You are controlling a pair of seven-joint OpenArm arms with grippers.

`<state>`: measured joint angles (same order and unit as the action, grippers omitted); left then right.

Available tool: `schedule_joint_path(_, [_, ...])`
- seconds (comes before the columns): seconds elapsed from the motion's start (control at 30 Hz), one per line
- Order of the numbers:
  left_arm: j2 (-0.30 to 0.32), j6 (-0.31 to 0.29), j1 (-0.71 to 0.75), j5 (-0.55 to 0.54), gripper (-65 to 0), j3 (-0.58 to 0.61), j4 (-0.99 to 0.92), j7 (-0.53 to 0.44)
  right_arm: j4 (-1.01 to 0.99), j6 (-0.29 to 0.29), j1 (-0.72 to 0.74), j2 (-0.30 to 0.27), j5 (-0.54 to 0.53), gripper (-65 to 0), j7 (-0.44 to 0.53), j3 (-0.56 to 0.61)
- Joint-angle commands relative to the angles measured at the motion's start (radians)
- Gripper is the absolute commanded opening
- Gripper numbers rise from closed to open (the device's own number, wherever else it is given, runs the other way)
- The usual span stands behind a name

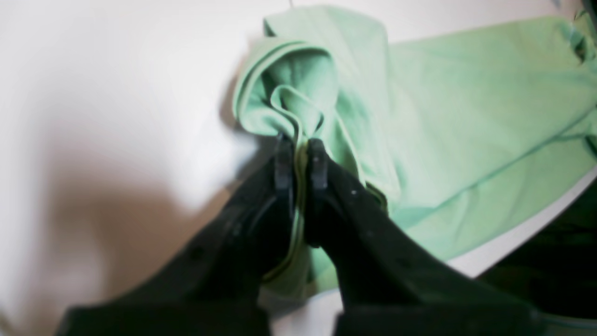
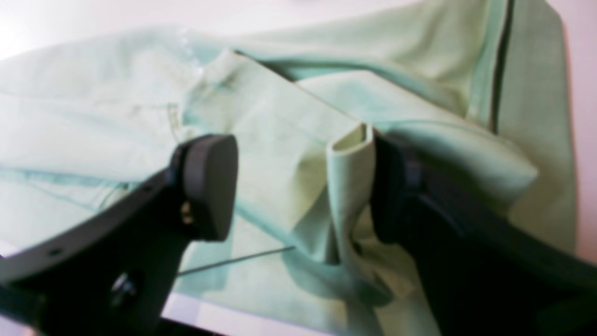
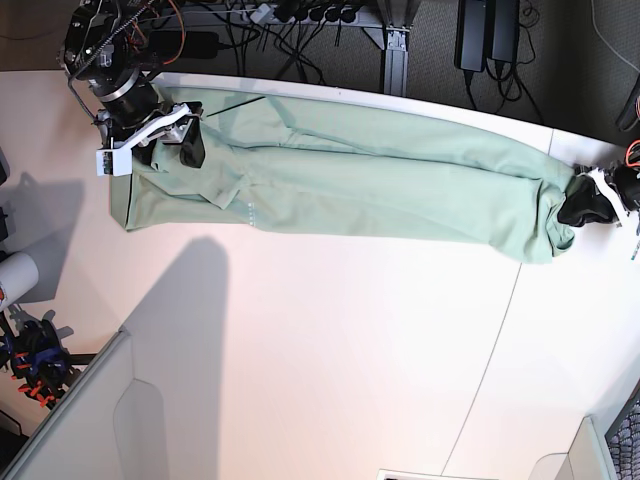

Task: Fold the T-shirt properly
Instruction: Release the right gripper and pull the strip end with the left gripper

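Observation:
The pale green T-shirt (image 3: 380,180) lies stretched in a long band along the table's far side. My left gripper (image 3: 582,205) is at the shirt's right end in the base view. In the left wrist view, the left gripper (image 1: 298,149) is shut on a bunched edge of the T-shirt (image 1: 466,116). At the left end, my right gripper (image 3: 172,140) is on the cloth. In the right wrist view the right gripper (image 2: 301,186) stands open. A raised fold of the T-shirt (image 2: 350,186) stands between its jaws, against the right finger.
Cables and a power strip (image 3: 300,15) run behind the table's back edge. A white roll (image 3: 12,280) and orange-black tools (image 3: 35,365) sit off the left side. Grey panels (image 3: 90,420) stand at the front left. The table edge (image 1: 513,240) runs close beside the left gripper.

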<state>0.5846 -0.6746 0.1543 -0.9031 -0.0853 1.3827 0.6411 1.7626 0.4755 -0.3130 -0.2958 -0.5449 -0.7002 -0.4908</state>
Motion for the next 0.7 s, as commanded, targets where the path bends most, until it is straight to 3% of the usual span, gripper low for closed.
schedule_joint_path(0.0, [0.019,-0.017,-0.021,0.003,-65.0,-0.009,0.011,-0.028,0.029,0.0,0.006,-0.011,-0.023,-22.6,0.023,-0.01])
schedule_joint_path(0.1, [0.019,0.01,-0.055,0.056,-65.0,-0.009,0.011,-0.053,0.06,0.0,0.016,-0.011,-0.023,-22.6,0.026,-0.019])
schedule_joint_path(0.47, [0.036,0.014,-0.156,0.162,-65.0,-0.008,-0.005,-0.103,0.098,0.0,0.071,-0.011,-0.046,-24.9,0.025,-0.065])
schedule_joint_path(0.53, [0.043,0.014,-0.189,0.177,-65.0,-0.008,-0.033,-0.116,0.098,0.0,0.074,-0.011,-0.046,-38.7,0.027,-0.066])
schedule_joint_path(0.6, [0.05,0.017,-0.229,0.184,-65.0,-0.008,-0.079,-0.122,0.098,0.0,0.074,-0.011,-0.046,-60.9,0.026,-0.066])
schedule_joint_path(0.63, [0.053,0.018,-0.251,0.192,-65.0,-0.008,-0.107,-0.124,0.098,0.0,0.074,-0.011,-0.046,-65.0,0.026,-0.066])
schedule_joint_path(0.67, [0.054,0.02,-0.275,0.208,-65.0,-0.008,-0.135,-0.13,0.098,0.0,0.074,-0.011,-0.045,-65.0,0.026,-0.066])
